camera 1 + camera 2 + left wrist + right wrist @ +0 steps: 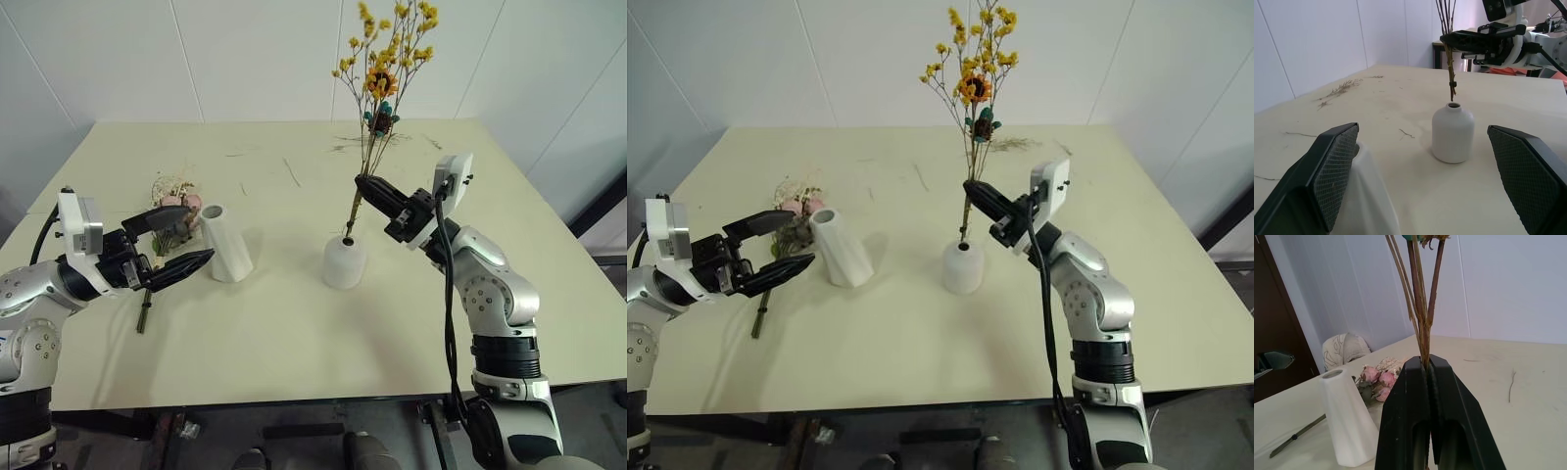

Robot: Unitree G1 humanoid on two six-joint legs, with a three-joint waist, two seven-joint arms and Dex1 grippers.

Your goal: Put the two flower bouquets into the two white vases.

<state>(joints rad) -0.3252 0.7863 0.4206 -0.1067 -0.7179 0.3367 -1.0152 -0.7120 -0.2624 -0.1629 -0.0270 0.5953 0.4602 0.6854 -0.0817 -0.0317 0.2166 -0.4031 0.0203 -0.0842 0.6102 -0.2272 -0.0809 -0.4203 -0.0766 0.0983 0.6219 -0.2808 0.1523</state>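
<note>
Yellow bouquet (384, 69) clamped in right gripper (364, 184), stems just above short vase (344, 260), left gripper (174, 242) spread wide.

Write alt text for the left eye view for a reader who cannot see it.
The right tool is shut on the stems of the yellow-blossom bouquet, whose stem ends hang just above the mouth of the short white vase. The open left tool hovers beside the taller white vase, with the pink rose bouquet lying behind it on the table.

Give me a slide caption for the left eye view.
Right gripper lowers the yellow bouquet into the short vase.
</note>
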